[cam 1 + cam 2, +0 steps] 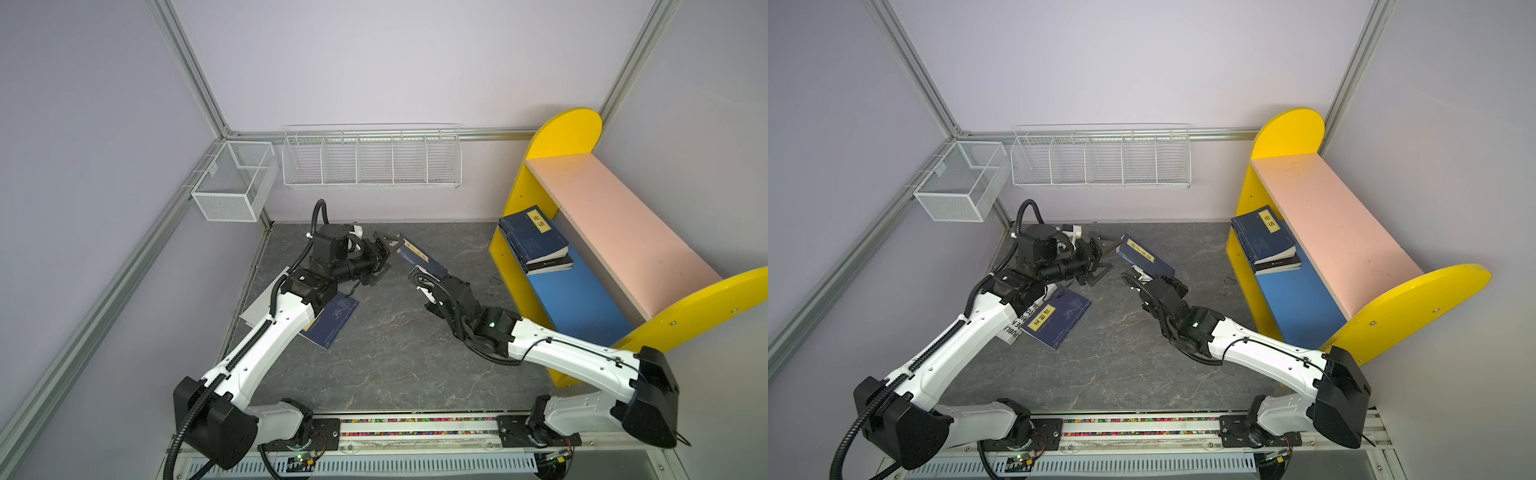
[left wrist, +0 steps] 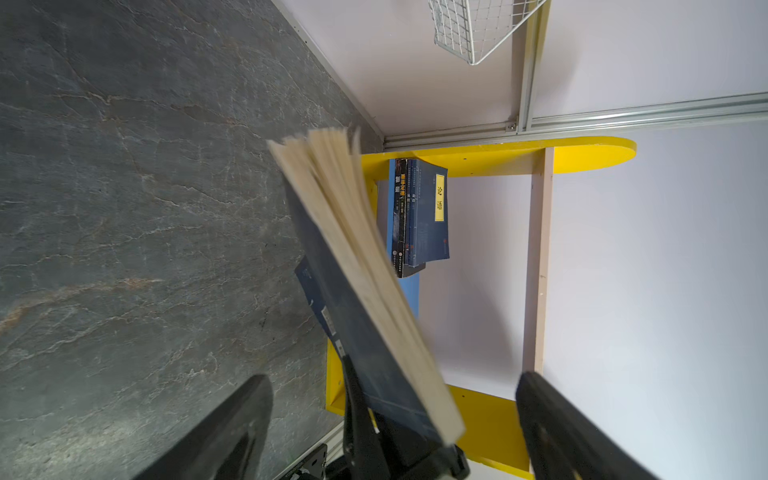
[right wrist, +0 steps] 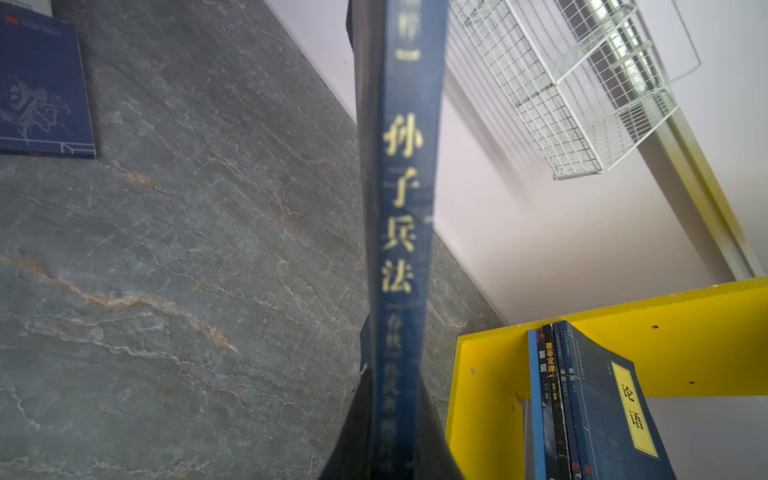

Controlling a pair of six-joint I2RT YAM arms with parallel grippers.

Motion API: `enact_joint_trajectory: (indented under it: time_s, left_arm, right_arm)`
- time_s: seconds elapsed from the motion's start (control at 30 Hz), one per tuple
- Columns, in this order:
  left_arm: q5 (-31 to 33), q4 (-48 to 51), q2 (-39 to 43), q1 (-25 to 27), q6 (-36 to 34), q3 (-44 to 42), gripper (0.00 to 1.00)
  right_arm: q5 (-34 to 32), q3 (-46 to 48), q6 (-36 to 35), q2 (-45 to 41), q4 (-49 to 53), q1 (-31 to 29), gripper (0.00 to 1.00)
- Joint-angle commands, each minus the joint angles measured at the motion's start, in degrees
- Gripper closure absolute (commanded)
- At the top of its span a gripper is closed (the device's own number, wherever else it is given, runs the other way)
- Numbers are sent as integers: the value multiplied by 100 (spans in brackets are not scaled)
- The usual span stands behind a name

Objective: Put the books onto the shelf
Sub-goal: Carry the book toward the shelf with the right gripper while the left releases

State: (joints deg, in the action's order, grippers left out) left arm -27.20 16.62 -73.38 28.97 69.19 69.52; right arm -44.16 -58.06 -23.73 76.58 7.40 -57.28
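My right gripper [image 1: 419, 277] [image 3: 395, 419] is shut on the near end of a navy-blue book [image 1: 420, 256] [image 1: 1144, 254] [image 3: 405, 187], which is tilted above the table with its spine toward the right wrist camera. My left gripper [image 1: 384, 259] [image 2: 392, 380] is open at the book's [image 2: 357, 270] far end. Its fingers [image 2: 237, 424] stand wide on either side of the fanned pages, and neither touches them. The shelf [image 1: 615, 232] [image 1: 1325, 220] stands at the right. A stack of books [image 1: 534, 241] [image 1: 1266, 243] lies on its blue lower board [image 1: 573, 299].
Another navy book [image 1: 332, 322] [image 1: 1059, 318] lies on the table under my left forearm, on top of a white one [image 1: 1017, 328]. A white wire rack [image 1: 372, 160] and a mesh basket [image 1: 235, 180] hang on the back and left walls.
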Motion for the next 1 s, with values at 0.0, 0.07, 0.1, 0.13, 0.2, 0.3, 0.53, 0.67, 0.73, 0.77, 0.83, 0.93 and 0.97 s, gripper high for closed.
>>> enact_joint_trajectory:
  time_s: [0.0, 0.07, 0.1, 0.13, 0.2, 0.3, 0.53, 0.67, 0.73, 0.77, 0.83, 0.93, 0.97]
  left_arm:
    - [-239, -207, 107, -101, 218, -48, 8]
    - [-458, -338, -39, -120, 258, -87, 12]
    - [-557, -301, -143, -120, 194, -48, 14]
    - [-624, -219, -247, -126, 136, -6, 15]
    - [-728, -176, -407, -124, 69, 25, 18]
    - [-809, -203, -533, -135, 73, 23, 24]
    - [-905, 38, -657, -240, -448, 291, 60]
    - [-978, 241, -714, -369, -661, 329, 88]
    - [-1058, 182, -736, -424, -661, 261, 97]
    - [-1099, 147, -747, -453, -753, 225, 100]
    - [-1171, 48, -767, -516, -903, 168, 100]
    - [-1248, 18, -794, -657, -1180, 200, 100]
    - [-1234, 120, -800, -726, -1370, 262, 100]
  right_arm:
    - [-115, 79, -188, -49, -415, -77, 94]
    - [-109, 119, -302, -92, -549, -133, 94]
    - [-110, 115, -361, -112, -589, -161, 94]
    - [-118, 120, -414, -108, -617, -181, 93]
    - [-145, 111, -536, -101, -656, -213, 93]
    - [-174, 137, -717, -99, -709, -295, 93]
    - [-424, 141, -870, 89, -796, -451, 94]
    - [-529, 180, -1019, 124, -923, -509, 93]
    - [-528, 181, -1020, 145, -973, -510, 91]
    - [-540, 167, -999, 159, -986, -505, 88]
    - [-508, 84, -873, 183, -899, -496, 73]
    - [-227, -132, -288, 153, -379, -398, 38]
    - [14, -229, 79, 72, -64, -317, 29]
